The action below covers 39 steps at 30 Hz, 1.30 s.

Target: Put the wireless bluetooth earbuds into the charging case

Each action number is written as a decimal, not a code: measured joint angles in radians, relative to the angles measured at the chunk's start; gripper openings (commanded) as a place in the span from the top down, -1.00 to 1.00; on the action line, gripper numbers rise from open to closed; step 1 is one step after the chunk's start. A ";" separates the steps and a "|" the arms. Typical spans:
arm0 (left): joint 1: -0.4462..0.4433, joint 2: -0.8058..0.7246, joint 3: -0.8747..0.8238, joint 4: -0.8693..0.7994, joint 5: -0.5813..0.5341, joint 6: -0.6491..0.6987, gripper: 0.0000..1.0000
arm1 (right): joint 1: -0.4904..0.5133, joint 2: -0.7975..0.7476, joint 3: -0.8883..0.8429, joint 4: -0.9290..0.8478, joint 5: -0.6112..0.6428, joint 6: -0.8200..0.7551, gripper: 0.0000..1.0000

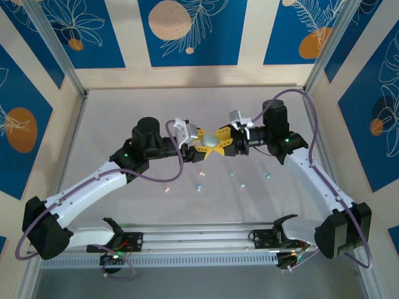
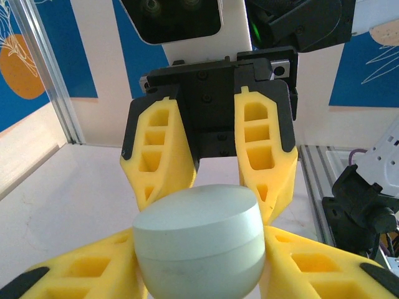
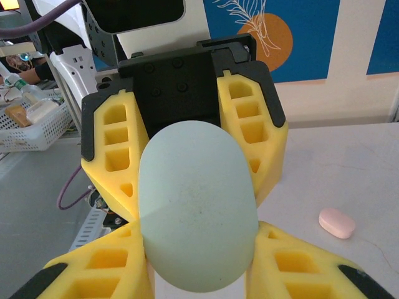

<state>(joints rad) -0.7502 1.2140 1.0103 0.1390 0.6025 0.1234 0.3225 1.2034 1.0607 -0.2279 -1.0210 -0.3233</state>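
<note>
A mint green charging case (image 1: 211,142) is held above the middle of the table between both grippers. My left gripper (image 1: 201,138) is part open around it from the left and my right gripper (image 1: 223,141) is shut on it from the right. In the left wrist view the charging case (image 2: 198,240) sits between my yellow fingers (image 2: 312,261), its lid seam closed, with the right gripper's fingers beyond it. In the right wrist view the charging case (image 3: 196,205) shows its broad rounded face between my fingers (image 3: 293,261). Several tiny pastel earbuds (image 1: 199,186) lie scattered on the table nearer the arm bases.
A pink pebble-shaped case (image 3: 337,223) lies on the white table (image 1: 187,106) beyond the grippers. Metal frame posts (image 1: 68,68) and patterned walls ring the table. A rail (image 1: 206,237) with both arm bases runs along the near edge.
</note>
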 measured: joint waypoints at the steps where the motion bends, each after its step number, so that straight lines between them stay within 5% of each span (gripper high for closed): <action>1: 0.000 0.000 0.000 0.000 0.000 0.000 0.12 | 0.000 0.000 0.000 0.000 0.000 -0.002 0.38; 17: 0.004 0.006 0.000 0.014 0.023 -0.043 0.14 | 0.012 -0.038 -0.023 0.034 0.053 -0.025 0.36; 24: 0.004 0.008 0.000 0.021 0.029 -0.063 -0.04 | 0.012 -0.042 -0.027 0.053 0.071 -0.029 0.37; 39: 0.006 0.012 -0.003 0.037 0.043 -0.075 0.03 | 0.012 -0.051 -0.036 0.064 0.075 -0.044 0.37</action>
<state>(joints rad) -0.7437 1.2263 1.0077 0.1761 0.6456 0.0483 0.3347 1.1526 1.0245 -0.1642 -0.9459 -0.3676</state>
